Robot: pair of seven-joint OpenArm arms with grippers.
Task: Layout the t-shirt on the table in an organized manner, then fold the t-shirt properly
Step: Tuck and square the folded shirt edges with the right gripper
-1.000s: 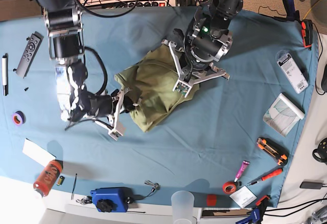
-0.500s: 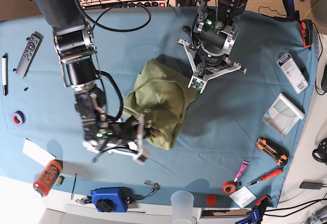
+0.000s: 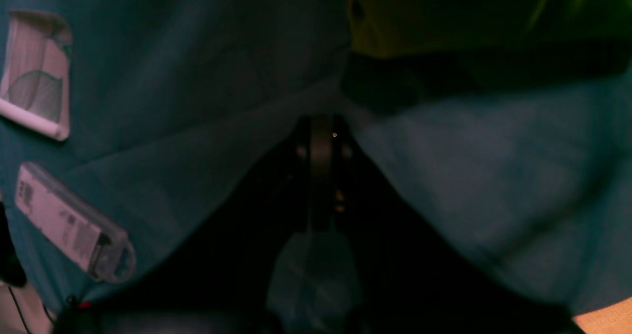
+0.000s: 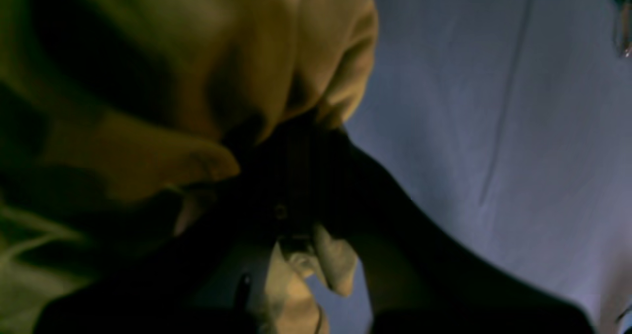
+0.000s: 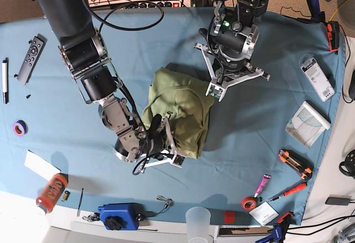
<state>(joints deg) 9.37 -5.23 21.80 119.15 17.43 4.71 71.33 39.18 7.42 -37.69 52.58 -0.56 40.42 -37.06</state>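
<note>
From above, a wide bench (image 5: 260, 137) draped in light-blue cloth. Along its left edge lie a grey remote (image 5: 31, 58), a pen (image 5: 5, 81), a purple tape roll (image 5: 20, 127), a white paper (image 5: 41, 165) and an orange can (image 5: 51, 192).

My right arm reaches down from the upper left. Its jaws (image 5: 166, 146) sit at the lower edge of the shirt (image 5: 180, 107). In the right wrist view the shirt (image 4: 163, 77) fills the left half, and a fold of olive cloth is pinched between my dark fingers (image 4: 296, 176), so these jaws are clamped on the fabric.

The shirt is bunched in a crumpled heap near the middle of the bench, not spread flat.

My left arm comes in from the top, right of centre, and its jaws (image 5: 216, 90) hang just at the shirt's upper right edge. The left wrist view is dark and blurred; the fingers (image 3: 321, 176) look pressed together with nothing between them, over blue cloth, with the shirt (image 3: 444, 18) at the top right.

Along the right edge sit a clear blister pack (image 5: 316, 76), a white booklet (image 5: 308, 123), an orange knife (image 5: 295, 163), a pink tube (image 5: 262, 184) and a red screwdriver (image 5: 288, 191). At the front edge are a blue box (image 5: 117, 216) and a clear cup (image 5: 198, 223).
</note>
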